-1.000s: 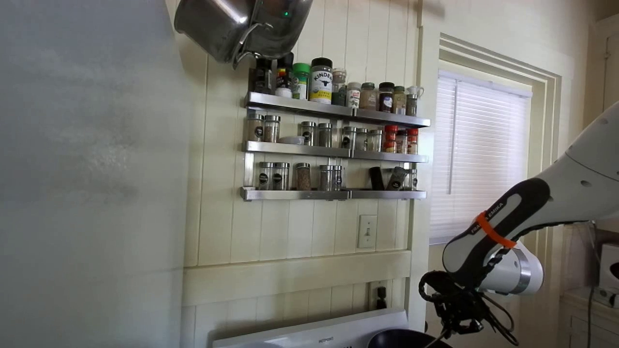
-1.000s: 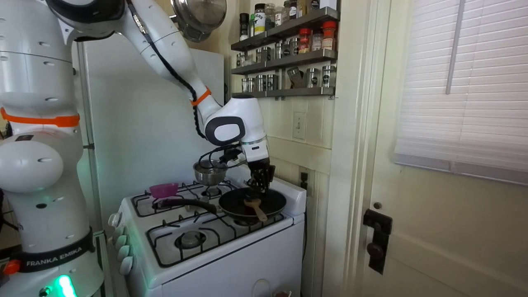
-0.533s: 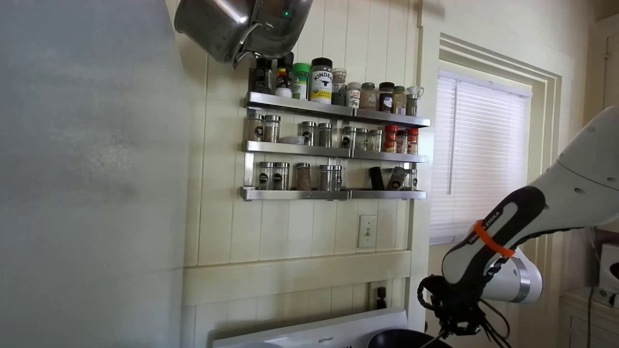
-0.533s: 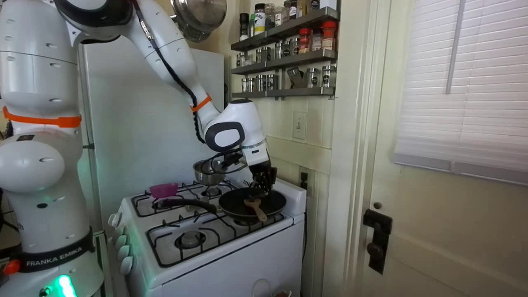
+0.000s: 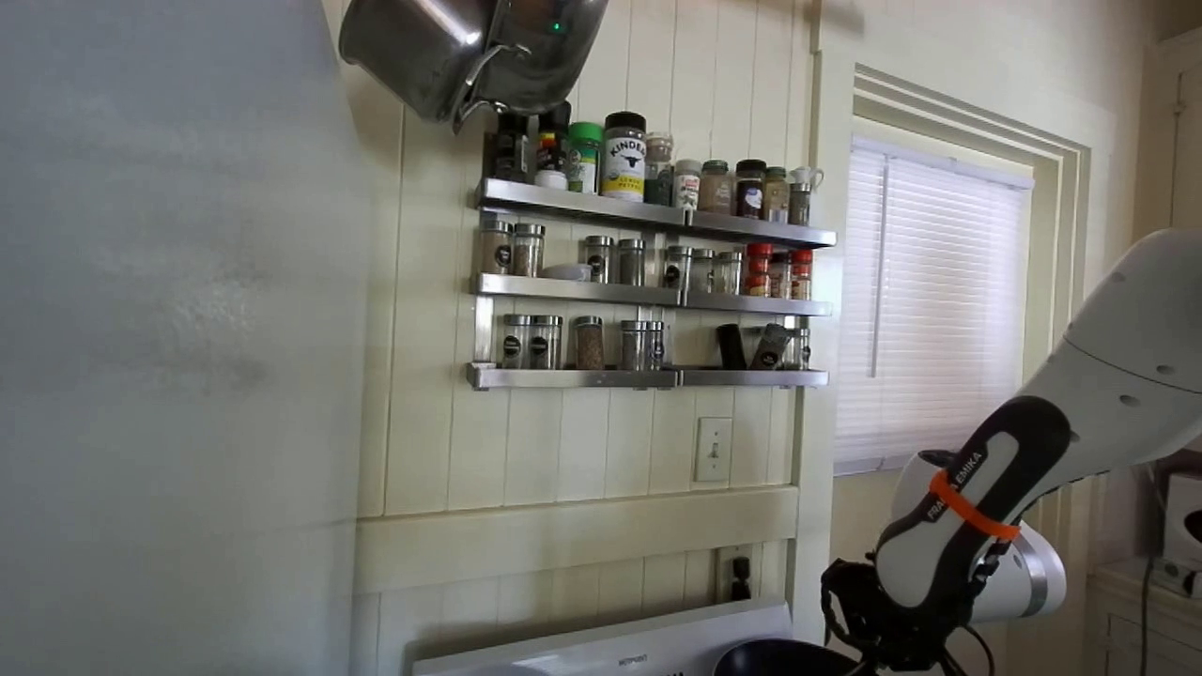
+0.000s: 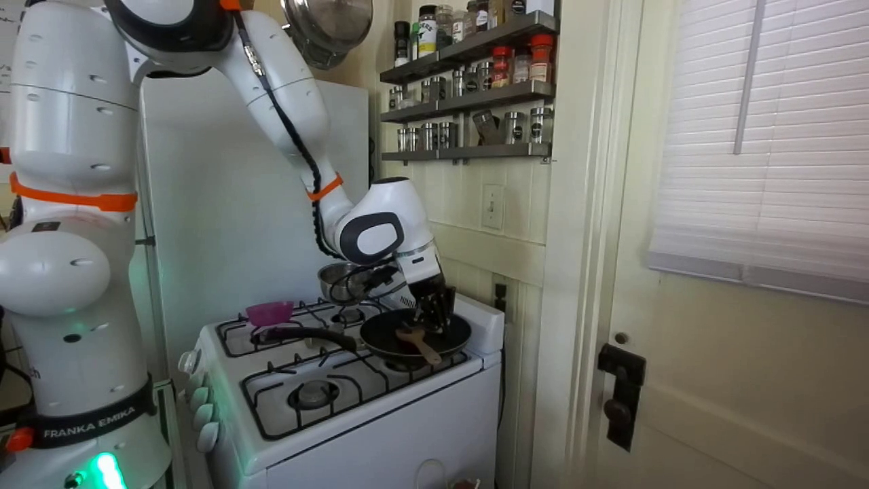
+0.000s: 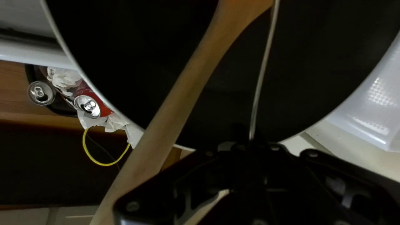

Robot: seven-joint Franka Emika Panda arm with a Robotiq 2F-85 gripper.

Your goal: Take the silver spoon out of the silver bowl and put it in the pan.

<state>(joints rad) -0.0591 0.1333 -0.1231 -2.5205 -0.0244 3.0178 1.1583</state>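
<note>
Silver spoon (image 7: pixel 262 75) — handle pinched in the gripper (image 7: pixel 251 141), over the black pan (image 6: pixel 383 333) w/ a wooden utensil (image 7: pixel 176 103) just to its left in wrist view; prob. held so its unseen head lands first — pan contact unclear.

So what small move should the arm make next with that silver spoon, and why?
I'd probably lower the pincer slightly before releasing. It grips the silver spoon by its handle, which reaches over the frying pan. The spoon's far end runs out of the wrist view, so I can't tell whether it touches the pan; a gentle descent should shorten any fall.
</note>
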